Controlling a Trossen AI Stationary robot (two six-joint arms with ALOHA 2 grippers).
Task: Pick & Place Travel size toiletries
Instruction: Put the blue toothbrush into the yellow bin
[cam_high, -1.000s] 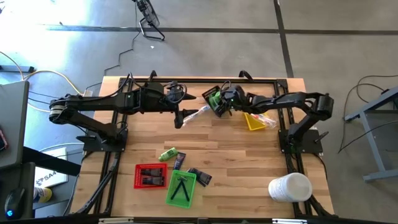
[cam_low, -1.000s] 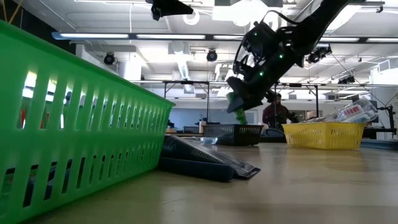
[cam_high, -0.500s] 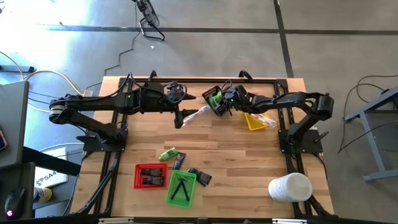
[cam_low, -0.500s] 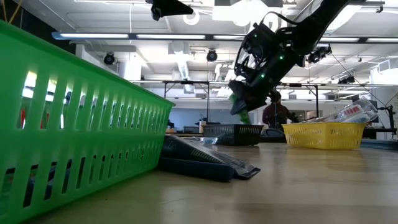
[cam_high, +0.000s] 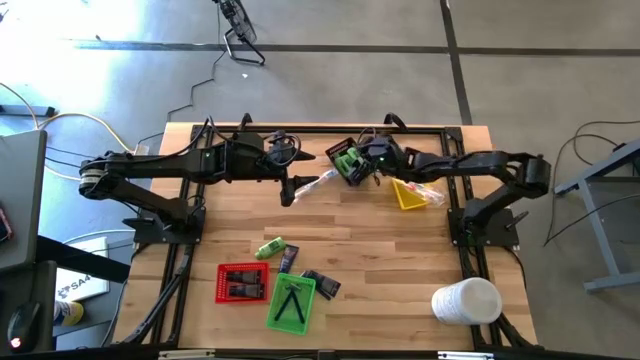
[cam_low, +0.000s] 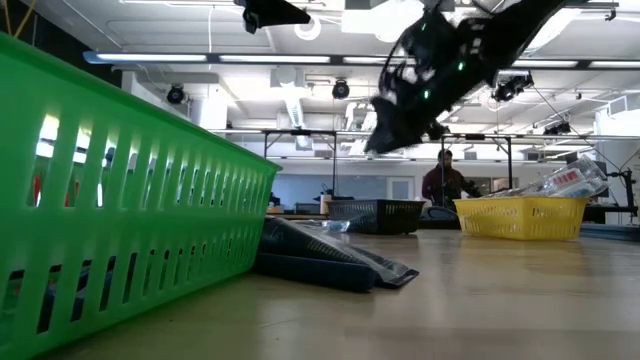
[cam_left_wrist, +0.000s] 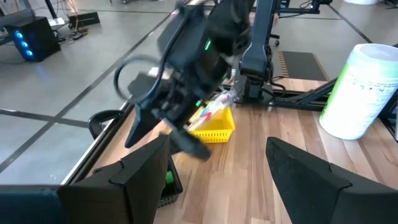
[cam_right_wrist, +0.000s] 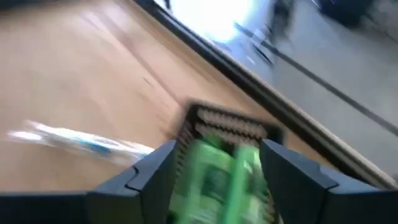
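A small black tray (cam_high: 337, 149) near the far edge holds bright green little bottles (cam_high: 346, 160). My right gripper (cam_high: 360, 166) hovers over it, open and empty. In the right wrist view its fingers (cam_right_wrist: 155, 174) frame the tray's rim (cam_right_wrist: 230, 117) and the green bottles (cam_right_wrist: 217, 177). A long clear-wrapped stick (cam_high: 315, 183) lies flat on the table beside the tray. My left gripper (cam_high: 290, 192) hangs open just left of that stick. Another green bottle (cam_high: 270, 248) and dark flat packets (cam_high: 320, 283) lie on the table's near half.
A yellow tray (cam_high: 408, 195) holding clear-wrapped sticks sits right of the black tray. A red tray (cam_high: 242, 283) and a green tray (cam_high: 291, 302) sit near the front edge. A big white cylinder (cam_high: 466, 300) stands at the near right corner. Bare wood lies mid-table.
My right gripper has risen above the black tray. The green bottle that hung below its fingers in the low view no longer shows there.
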